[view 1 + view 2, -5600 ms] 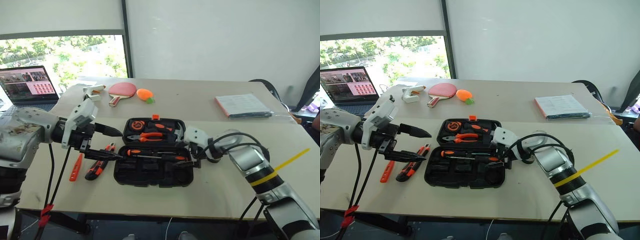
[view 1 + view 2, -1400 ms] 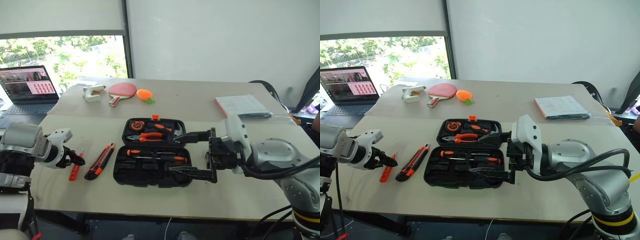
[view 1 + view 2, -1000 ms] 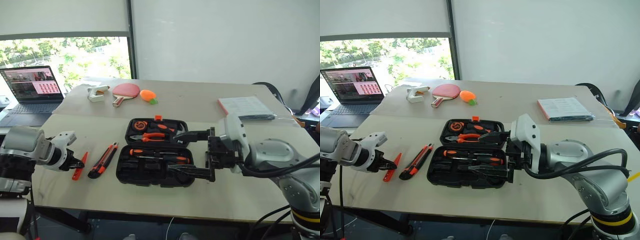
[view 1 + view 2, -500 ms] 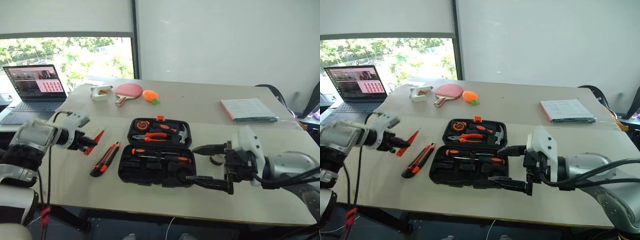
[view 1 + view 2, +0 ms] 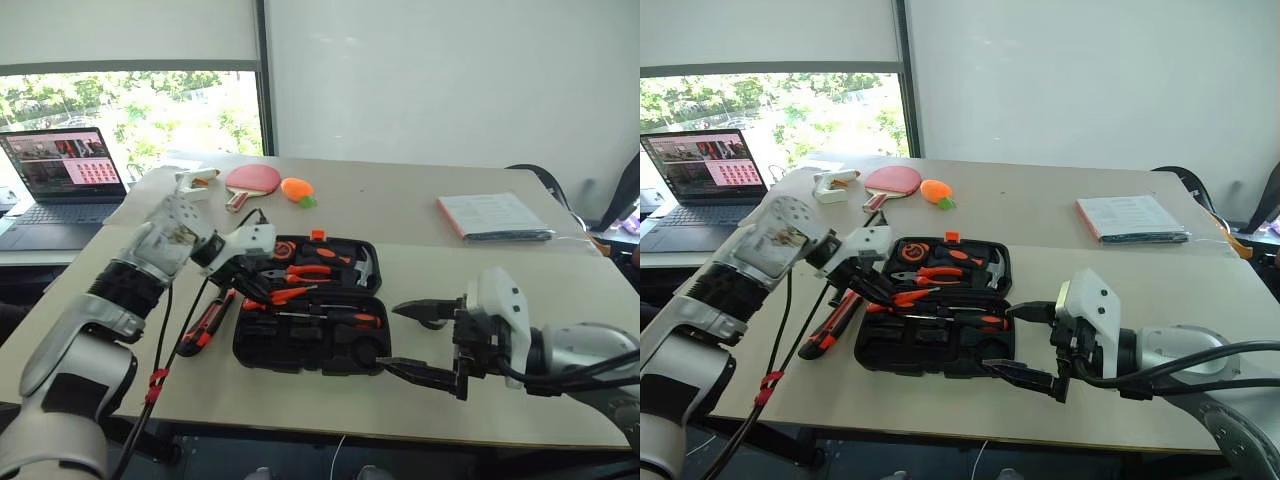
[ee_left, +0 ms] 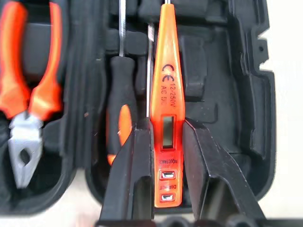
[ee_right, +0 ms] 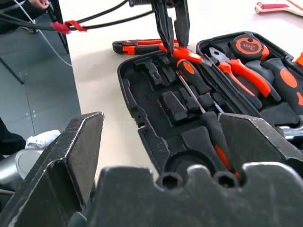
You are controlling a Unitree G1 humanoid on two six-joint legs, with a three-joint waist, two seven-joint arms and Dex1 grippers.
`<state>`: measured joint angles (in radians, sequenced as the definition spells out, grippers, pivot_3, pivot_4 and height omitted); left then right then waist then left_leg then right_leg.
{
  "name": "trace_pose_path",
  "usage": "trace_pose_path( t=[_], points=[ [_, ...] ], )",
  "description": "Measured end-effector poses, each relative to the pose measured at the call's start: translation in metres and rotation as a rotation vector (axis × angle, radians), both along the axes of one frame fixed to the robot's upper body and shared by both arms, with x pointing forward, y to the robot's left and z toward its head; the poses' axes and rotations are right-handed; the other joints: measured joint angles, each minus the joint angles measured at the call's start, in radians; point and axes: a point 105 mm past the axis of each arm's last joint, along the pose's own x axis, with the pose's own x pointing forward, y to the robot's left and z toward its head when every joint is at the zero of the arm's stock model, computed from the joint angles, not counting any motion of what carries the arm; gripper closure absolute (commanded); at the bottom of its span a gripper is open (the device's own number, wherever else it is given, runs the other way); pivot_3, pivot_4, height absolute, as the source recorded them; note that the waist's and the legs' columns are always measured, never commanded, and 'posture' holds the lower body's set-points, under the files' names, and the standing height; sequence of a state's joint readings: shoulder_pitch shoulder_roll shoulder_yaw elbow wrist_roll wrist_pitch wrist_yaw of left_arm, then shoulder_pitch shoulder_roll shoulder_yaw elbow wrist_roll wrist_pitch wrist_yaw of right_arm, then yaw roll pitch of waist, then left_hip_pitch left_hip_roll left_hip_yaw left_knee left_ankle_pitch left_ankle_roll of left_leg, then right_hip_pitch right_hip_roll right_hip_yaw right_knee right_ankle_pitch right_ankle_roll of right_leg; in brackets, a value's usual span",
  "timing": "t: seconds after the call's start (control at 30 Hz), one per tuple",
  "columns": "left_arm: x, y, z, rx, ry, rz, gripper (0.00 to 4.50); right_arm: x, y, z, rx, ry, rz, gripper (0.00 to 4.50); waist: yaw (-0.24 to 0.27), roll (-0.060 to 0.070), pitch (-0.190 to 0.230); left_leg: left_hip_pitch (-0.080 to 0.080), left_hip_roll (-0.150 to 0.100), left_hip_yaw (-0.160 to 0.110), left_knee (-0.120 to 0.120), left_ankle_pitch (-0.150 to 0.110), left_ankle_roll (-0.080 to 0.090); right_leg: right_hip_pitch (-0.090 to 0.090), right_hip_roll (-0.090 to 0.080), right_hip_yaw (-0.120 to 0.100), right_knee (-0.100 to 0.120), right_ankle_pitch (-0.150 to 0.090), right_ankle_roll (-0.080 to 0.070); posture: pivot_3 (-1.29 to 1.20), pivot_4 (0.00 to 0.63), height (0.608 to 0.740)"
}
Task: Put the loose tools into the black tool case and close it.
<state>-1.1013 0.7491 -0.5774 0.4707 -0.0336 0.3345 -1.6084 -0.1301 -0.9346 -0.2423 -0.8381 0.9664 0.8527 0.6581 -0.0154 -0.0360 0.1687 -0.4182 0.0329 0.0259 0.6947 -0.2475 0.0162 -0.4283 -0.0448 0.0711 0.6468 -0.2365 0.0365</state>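
The left gripper (image 6: pixel 164 156) has carried the small flat orange tool (image 6: pixel 165 90) off the bare table, where it lay earlier, and now holds it pinched between its two black fingers over the near-left part of the open black tool case (image 5: pixel 300 345), its tip pointing right across the lower tray beside a screwdriver (image 6: pixel 119 118) already seated there. That puts this tool one lowering and one release from its recess, by my reckoning; which slot is meant for it I cannot tell from here (the wrist view shows several empty moulded shapes close together). The right gripper (image 5: pixel 418 340) hangs just off the case's right edge with its jaws spread wide and nothing in them. The utility knife (image 5: pixel 205 320) lies on the table left of the case, partly behind the left arm's dangling cable, so it has yet to go in before the lid can close. The pliers (image 5: pixel 298 271) sit in the upper half. Farther back lie a red paddle (image 5: pixel 250 180), an orange toy (image 5: pixel 293 189), a laptop (image 5: pixel 60 185) and a booklet (image 5: pixel 492 215), all well apart from the work. The seated screwdriver's shaft crowds the spot beneath the tool's tip.
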Motion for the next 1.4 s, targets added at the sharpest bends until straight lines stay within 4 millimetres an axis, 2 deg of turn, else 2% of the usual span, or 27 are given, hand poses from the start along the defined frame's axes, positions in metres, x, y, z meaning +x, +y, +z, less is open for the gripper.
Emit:
trace_pose_path(
  t=[0.13,0.4,1.1,1.17,1.23,1.4],
  points=[
    [0.0,-0.005,-0.013,0.027,0.013,-0.028,4.07,-0.002,0.0,-0.001,0.008,0.003,-0.02,0.0,0.002,0.0,0.0,0.0,0.0,-0.001,0.001,0.0,0.0,0.0,0.0,0.0,0.0,0.0,0.0,0.0,0.15,0.737],
    [0.0,-0.014,-0.017,0.047,0.048,-0.004,4.07,-0.002,0.0,0.0,0.016,-0.002,-0.043,0.0,0.003,0.0,0.0,0.0,0.0,-0.001,0.002,0.0,0.0,0.001,0.0,0.0,0.0,0.0,0.001,0.0,0.15,0.737],
    [-0.002,-0.017,-0.03,0.131,0.068,0.014,4.07,-0.001,0.001,-0.001,0.014,-0.01,-0.055,0.0,0.001,0.0,0.0,0.002,0.0,-0.002,0.001,0.0,0.0,0.003,0.0,0.0,0.001,0.0,0.001,0.0,0.15,0.737],
    [-0.002,-0.017,-0.03,0.133,0.067,0.014,3.07,0.0,0.002,0.0,0.015,-0.01,-0.054,0.0,0.001,0.0,0.0,0.002,0.0,-0.002,0.001,0.0,0.0,0.003,0.0,0.0,0.001,0.0,0.001,0.0,0.15,0.737],
    [-0.002,-0.014,-0.031,0.144,0.067,0.018,2.53,0.0,0.002,0.0,0.016,-0.012,-0.054,0.0,0.0,0.0,0.0,0.002,0.0,-0.002,0.001,0.0,0.0,0.002,0.001,0.0,0.001,0.0,0.001,0.0,0.15,0.737],
    [-0.004,-0.013,-0.03,0.136,0.069,0.008,0.71,0.002,0.003,-0.002,0.022,-0.005,-0.055,0.0,0.001,0.0,0.0,0.002,0.0,-0.002,0.002,0.0,0.0,0.003,0.0,0.0,0.001,0.001,0.001,0.0,0.15,0.737]
  ],
)
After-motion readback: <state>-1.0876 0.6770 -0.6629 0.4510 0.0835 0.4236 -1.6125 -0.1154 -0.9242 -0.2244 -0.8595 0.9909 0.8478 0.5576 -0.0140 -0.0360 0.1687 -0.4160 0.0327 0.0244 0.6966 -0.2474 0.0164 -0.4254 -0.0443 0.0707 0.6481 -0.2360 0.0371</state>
